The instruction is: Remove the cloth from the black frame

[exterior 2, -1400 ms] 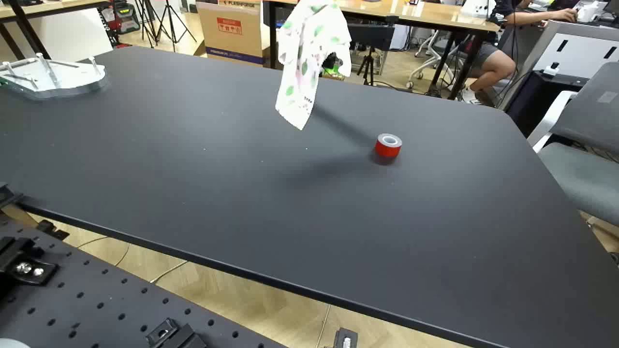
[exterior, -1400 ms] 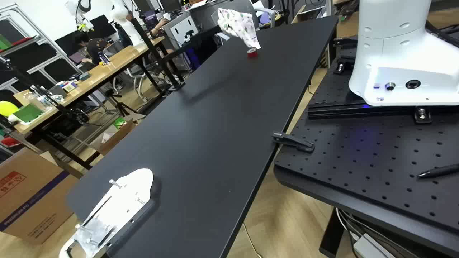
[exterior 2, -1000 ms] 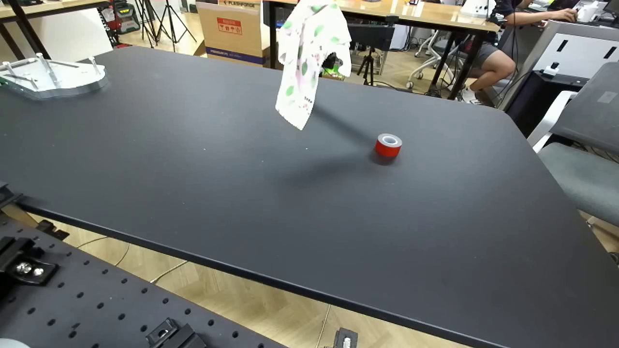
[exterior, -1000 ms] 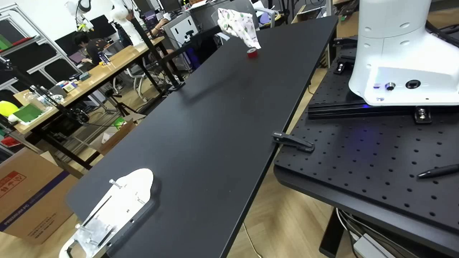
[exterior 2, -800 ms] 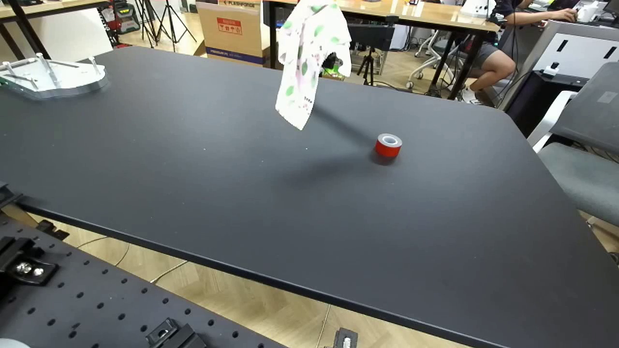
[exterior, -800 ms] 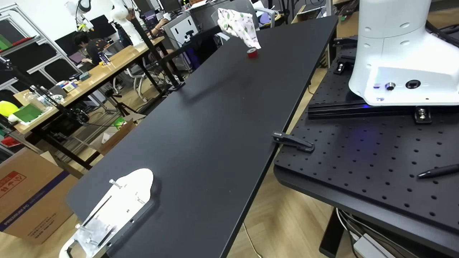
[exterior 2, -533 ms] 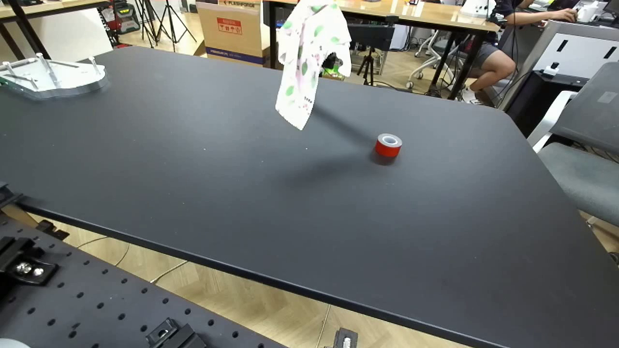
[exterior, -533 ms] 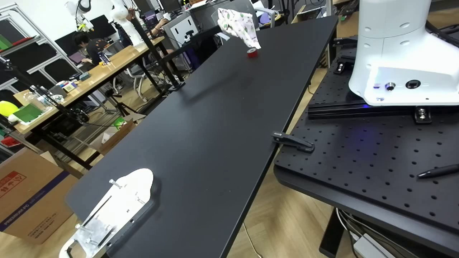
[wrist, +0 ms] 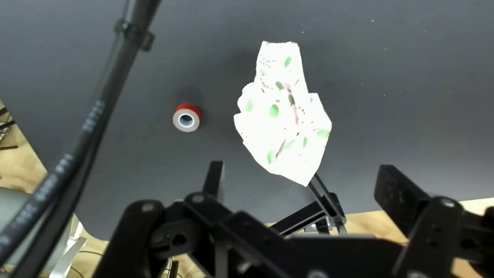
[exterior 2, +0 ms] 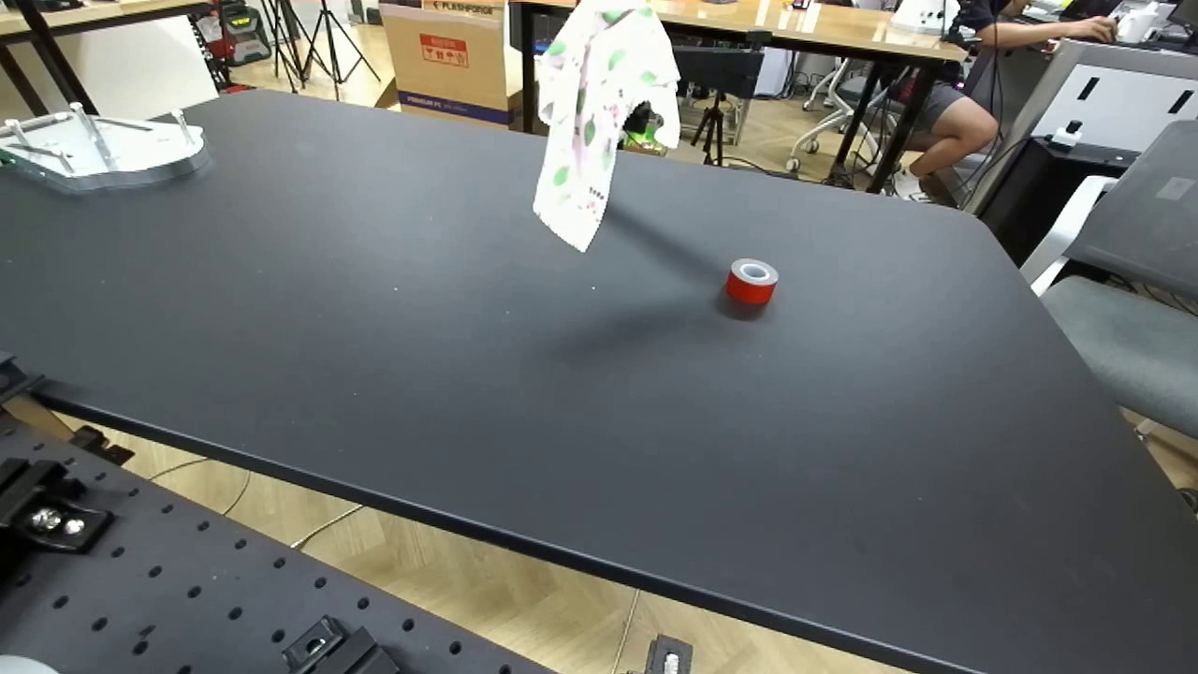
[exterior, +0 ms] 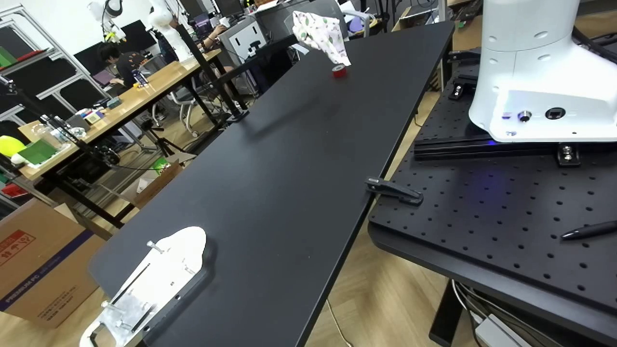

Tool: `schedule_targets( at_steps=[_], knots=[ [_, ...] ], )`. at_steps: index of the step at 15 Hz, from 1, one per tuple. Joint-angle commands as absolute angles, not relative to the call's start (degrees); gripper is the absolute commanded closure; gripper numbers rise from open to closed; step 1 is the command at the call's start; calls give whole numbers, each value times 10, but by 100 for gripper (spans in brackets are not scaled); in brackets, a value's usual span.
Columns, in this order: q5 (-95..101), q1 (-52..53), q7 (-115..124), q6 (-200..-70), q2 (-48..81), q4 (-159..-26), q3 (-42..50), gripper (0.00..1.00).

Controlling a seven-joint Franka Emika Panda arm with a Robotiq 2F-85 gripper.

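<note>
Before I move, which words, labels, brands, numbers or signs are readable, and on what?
"PREMIUM PC": purple band on the cardboard box.
Unreadable print: tan panel, top edge of an exterior view.
Too small: the box's red label and lower print.
Blurred: white print on the wrist view's black cable.
Tiny marks on the cloth: cannot tell whether text.

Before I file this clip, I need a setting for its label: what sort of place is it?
Probably a robotics lab: a Franka Panda base, a perforated mounting plate, and another white robot arm in the background.
</note>
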State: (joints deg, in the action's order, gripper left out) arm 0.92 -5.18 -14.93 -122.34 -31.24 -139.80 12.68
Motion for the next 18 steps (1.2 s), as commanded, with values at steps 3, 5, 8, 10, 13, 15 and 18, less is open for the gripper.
schedule_targets(
  at_steps=[3, 5, 8, 10, 13, 15, 18],
  knots=[
    [10, -50, -149, -1263, -227, -1382, 116, 0],
    [10, -48, -149, -1267, -202, -1377, 111, 0],
    [11, -48, -151, -1267, -172, -1368, 102, 0],
    [15, -49, -152, -1266, -153, -1361, 97, 0],
    [24, -51, -151, -1269, -129, -1351, 90, 0],
    [33, -52, -150, -1272, -115, -1344, 87, 0],
    [52, -54, -145, -1279, -95, -1334, 82, 0]
  ],
)
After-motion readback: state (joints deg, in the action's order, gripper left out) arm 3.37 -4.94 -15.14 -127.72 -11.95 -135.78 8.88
